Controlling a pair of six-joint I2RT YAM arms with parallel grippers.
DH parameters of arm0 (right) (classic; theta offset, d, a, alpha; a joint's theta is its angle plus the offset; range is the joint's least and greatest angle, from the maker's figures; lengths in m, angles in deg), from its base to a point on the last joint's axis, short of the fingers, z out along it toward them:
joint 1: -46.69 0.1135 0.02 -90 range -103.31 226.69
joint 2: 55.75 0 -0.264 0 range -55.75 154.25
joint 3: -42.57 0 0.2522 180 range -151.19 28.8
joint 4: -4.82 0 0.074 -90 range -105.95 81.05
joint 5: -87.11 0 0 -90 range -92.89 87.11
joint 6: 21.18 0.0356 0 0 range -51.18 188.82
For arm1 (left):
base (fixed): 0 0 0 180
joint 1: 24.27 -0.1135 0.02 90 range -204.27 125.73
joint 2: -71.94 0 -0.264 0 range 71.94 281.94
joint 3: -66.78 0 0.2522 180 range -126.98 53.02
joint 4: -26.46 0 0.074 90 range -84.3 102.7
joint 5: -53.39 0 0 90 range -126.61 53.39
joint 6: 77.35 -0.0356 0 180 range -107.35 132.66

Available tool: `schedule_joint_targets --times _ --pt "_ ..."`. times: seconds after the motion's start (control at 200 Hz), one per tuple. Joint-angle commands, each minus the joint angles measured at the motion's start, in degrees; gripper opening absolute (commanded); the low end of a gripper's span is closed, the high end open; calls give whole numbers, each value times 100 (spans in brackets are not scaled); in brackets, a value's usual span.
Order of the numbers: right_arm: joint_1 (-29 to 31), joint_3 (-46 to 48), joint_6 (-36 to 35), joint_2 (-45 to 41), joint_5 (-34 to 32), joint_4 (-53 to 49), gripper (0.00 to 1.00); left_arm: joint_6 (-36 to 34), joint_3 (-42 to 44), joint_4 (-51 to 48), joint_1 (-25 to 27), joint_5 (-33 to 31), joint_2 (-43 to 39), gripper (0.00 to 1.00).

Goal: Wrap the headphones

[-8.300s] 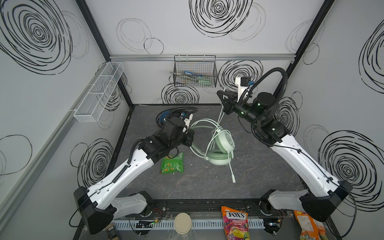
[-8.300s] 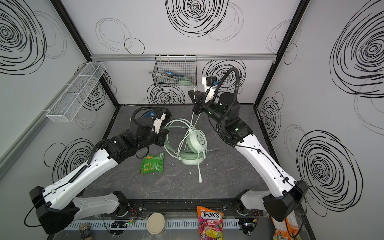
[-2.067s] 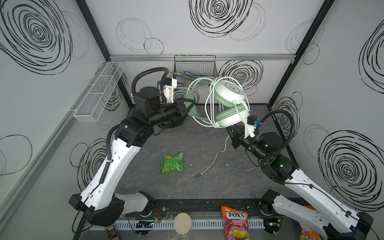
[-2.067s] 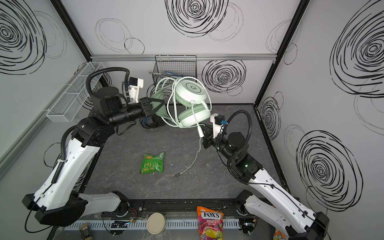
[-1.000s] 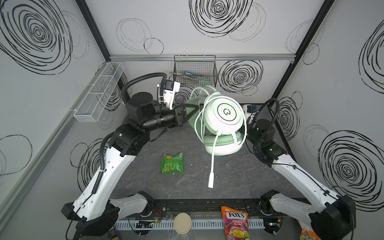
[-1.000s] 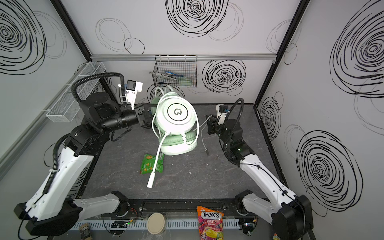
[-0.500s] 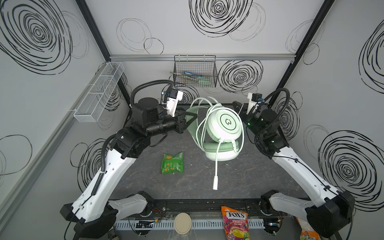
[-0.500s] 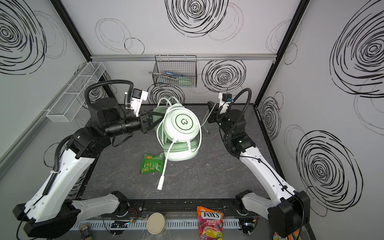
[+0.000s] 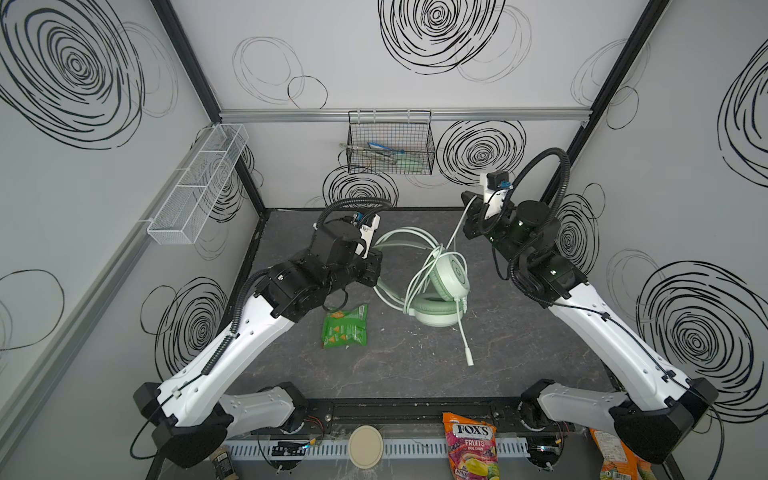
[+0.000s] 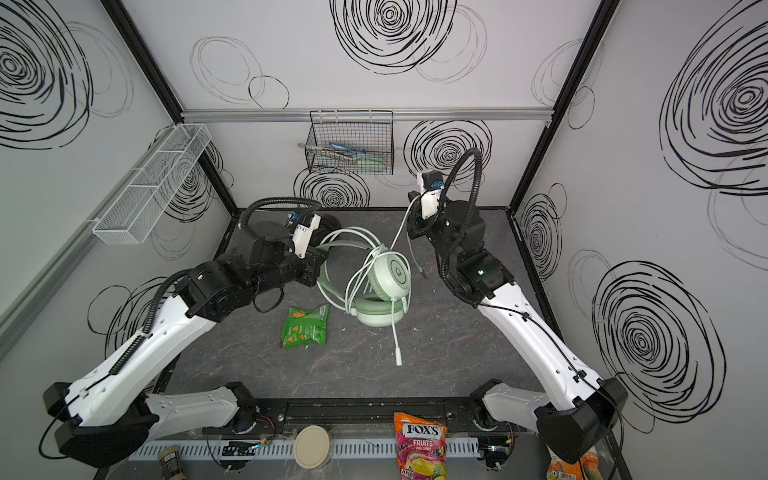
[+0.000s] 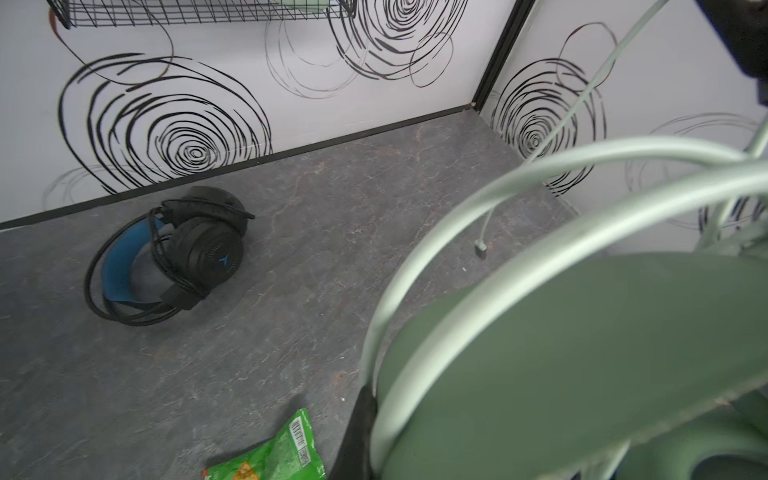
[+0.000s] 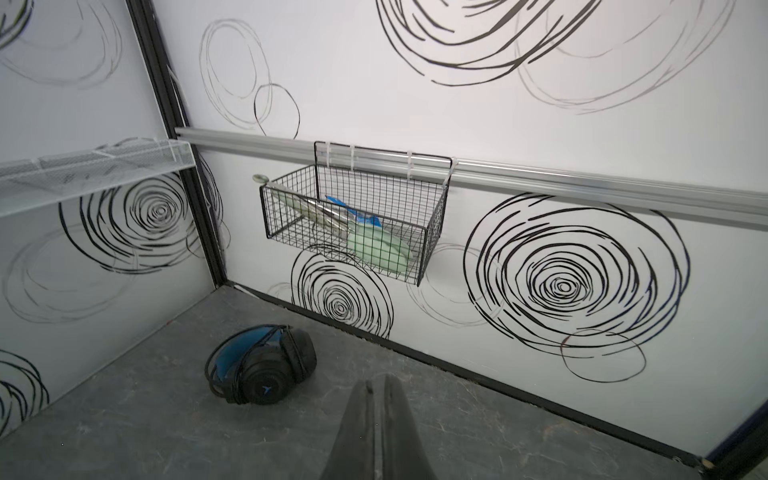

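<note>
The left gripper [image 9: 375, 269] was clamped on the headband [image 9: 401, 244] of the mint headset [image 9: 452, 276], which hung in the air over the middle of the table [image 9: 415, 374]. The right gripper [image 9: 468, 202] was pinched shut on the pale cable [image 9: 455, 232], holding it up with the plug [image 10: 422, 275] dangling. The black headset [image 11: 183, 253] sat by the back wall, looking wound already. My worry: those loops looked loose, so a hard tug could drag the headset or slip them off.

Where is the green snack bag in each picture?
Both top views: green snack bag lies on the table, left of the mint headphones.
Left wrist view: the bag shows partly, by the mint headphones.
Right wrist view: not in it.
Shared landmark: black wire basket on the back wall.
</note>
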Motion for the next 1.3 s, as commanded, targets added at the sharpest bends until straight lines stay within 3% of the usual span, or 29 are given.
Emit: schedule_joint_targets --times 0.0,0.265,0.435,0.64,0.901,1.031,1.196,1.296 --pt "378 -149 -786 -58 -866 -134 0 -438 36 200 194 -796 129 0" --pt "948 -190 -1361 -153 -1582 -330 0 -387 109 202 261 -1671 544 0" --pt "1530 -290 -1876 -44 -2362 -475 0 32 -180 -63 298 -3429 916 0" --pt "2178 -423 -2301 141 -3275 -633 0 -206 -378 238 289 -4860 1127 0" --pt "2502 -545 -2601 218 -3952 -819 0 -930 -626 1143 225 -5478 1246 0" --pt "2681 -750 -2274 169 -3832 -1001 0 -1120 -736 1580 225 -5639 1336 0" --pt "2860 -1386 -919 221 -3306 -1683 0 -1171 -929 1968 291 -5623 1495 0" --pt "2874 -1631 -222 229 -2933 -1936 0 -847 -1168 1836 307 -5378 1612 0"
